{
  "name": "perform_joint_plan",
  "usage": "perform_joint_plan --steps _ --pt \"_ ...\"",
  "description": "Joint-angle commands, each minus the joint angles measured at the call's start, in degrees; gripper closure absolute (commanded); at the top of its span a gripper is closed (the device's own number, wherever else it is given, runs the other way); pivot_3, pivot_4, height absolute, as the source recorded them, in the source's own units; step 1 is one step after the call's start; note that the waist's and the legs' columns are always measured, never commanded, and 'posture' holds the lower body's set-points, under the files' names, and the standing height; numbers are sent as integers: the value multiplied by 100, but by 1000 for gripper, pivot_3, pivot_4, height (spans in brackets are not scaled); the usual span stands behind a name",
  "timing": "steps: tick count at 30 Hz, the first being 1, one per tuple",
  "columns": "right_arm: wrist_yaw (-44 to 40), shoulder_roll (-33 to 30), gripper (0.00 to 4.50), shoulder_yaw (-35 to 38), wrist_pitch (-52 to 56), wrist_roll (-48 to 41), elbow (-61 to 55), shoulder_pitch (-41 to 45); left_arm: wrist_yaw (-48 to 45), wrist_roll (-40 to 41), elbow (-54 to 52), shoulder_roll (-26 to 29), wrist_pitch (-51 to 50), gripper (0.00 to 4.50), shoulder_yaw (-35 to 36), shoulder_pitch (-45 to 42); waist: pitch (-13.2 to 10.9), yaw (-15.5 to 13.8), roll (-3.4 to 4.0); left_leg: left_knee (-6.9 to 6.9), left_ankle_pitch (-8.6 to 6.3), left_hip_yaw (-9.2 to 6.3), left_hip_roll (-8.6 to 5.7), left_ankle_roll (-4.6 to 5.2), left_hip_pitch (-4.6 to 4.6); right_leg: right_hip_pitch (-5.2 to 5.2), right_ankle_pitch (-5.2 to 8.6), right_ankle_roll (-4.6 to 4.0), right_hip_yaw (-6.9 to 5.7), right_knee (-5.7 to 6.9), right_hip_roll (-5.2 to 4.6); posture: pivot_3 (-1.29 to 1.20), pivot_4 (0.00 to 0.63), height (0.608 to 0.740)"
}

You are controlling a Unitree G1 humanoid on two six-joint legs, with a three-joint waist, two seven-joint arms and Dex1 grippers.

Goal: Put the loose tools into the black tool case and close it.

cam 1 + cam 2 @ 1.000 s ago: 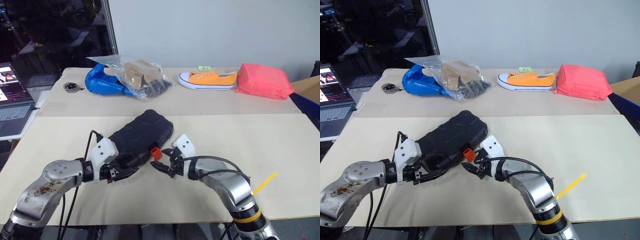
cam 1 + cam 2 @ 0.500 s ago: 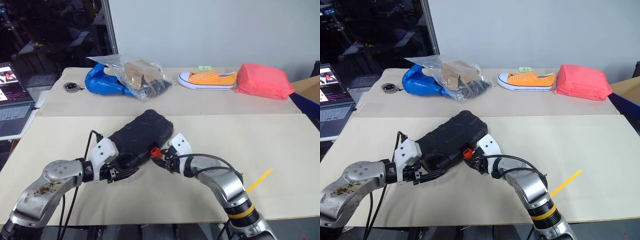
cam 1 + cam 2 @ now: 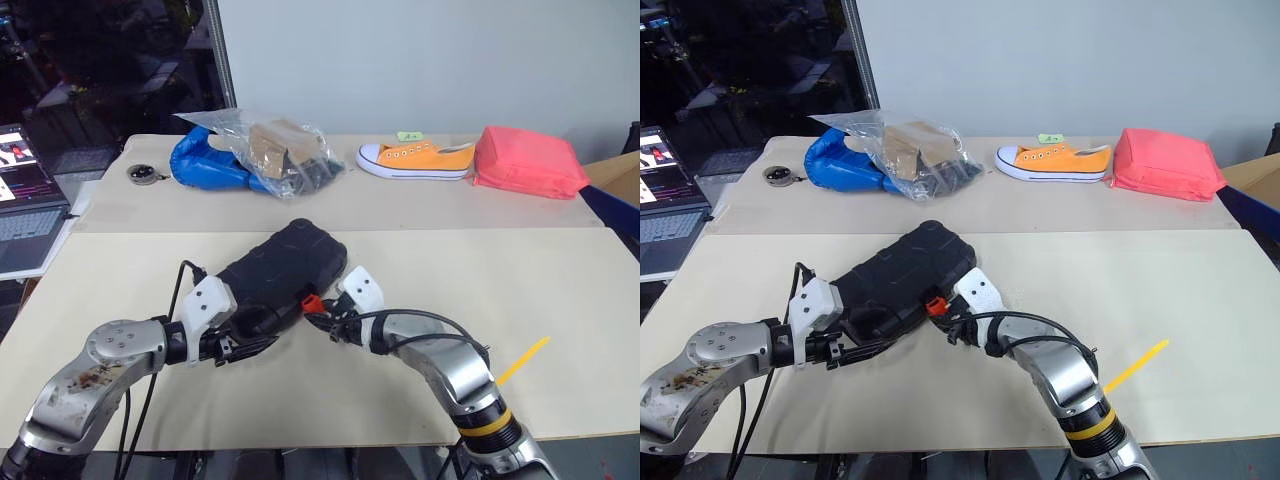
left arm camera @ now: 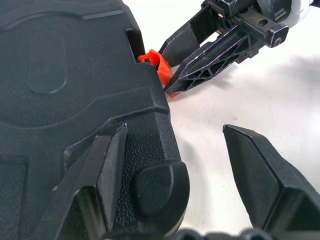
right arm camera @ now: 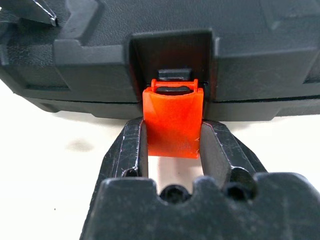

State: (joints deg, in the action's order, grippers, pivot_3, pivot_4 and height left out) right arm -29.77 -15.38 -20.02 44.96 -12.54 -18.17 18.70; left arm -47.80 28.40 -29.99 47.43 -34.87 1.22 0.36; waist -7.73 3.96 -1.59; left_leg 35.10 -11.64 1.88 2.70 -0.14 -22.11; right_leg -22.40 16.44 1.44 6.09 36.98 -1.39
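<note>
- Right end effector [image 5: 172, 162] pinching orange latch [image 5: 173, 120] btwn both fingers, one each side of the tab; narrowed down onto it, nothing else in grip.
- Latch hanging out from its recess at the front edge of the black tool case [image 3: 280, 275]; not looking snapped flat yet, so prob. mid-latching.
- Left end effector [image 4: 195, 170] standing part open, gripping nothing; one finger [image 4: 107, 172] lying against the case's near corner, other finger over bare desk. Likely bracing the case vs. the right arm's push.
- Case sitting shut, lid down on base, ribbed shell up, lying diagonally near the front middle of the desk [image 3: 560, 300], btwn the two arms.
- Progress, judging by this: lid closed, latching being the step in hand. Contents not visible w/ lid down, so can't confirm tools inside.
- Slim yellow-orange stick-like item [image 3: 524, 361] well to the right of the case, fixed to the right arm and moving with it; not a loose tool.
- Farther back, well apart from the work: orange sneaker [image 3: 415, 159], pink-red pouch [image 3: 527, 163], clear bag of bits [image 3: 280, 152] beside blue bundle [image 3: 205, 160]. Not looking like task items.
- Remaining: seating latch fully, releasing both arms.
</note>
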Motion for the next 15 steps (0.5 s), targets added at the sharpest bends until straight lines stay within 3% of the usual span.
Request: perform_joint_plan --steps 1,11,13,15 --pt "-35 99 3337 136 -451 -52 -308 151 -38 -247 412 89 -312 1228 -427 269 0 2 0 0 0 0 0 0 0 0 0 0 0 0 1 0 150 740" --pt "-165 244 3337 91 -429 -167 -56 306 -5 -274 359 72 -303 1228 -451 312 0 4 0 0 0 0 1 0 2 1 -1 -1 -1 1 0 0 150 740" --pt "-192 230 2323 93 -384 -182 -78 277 1 -273 357 71 -311 1228 -450 310 0 6 0 0 0 0 1 0 3 1 -1 -1 -1 1 0 0 150 740" --pt "-198 171 2190 152 -294 -191 -162 224 10 -268 352 67 -325 1228 -444 304 0 6 0 0 0 0 2 0 5 2 -1 -1 -1 1 0 0 150 740"
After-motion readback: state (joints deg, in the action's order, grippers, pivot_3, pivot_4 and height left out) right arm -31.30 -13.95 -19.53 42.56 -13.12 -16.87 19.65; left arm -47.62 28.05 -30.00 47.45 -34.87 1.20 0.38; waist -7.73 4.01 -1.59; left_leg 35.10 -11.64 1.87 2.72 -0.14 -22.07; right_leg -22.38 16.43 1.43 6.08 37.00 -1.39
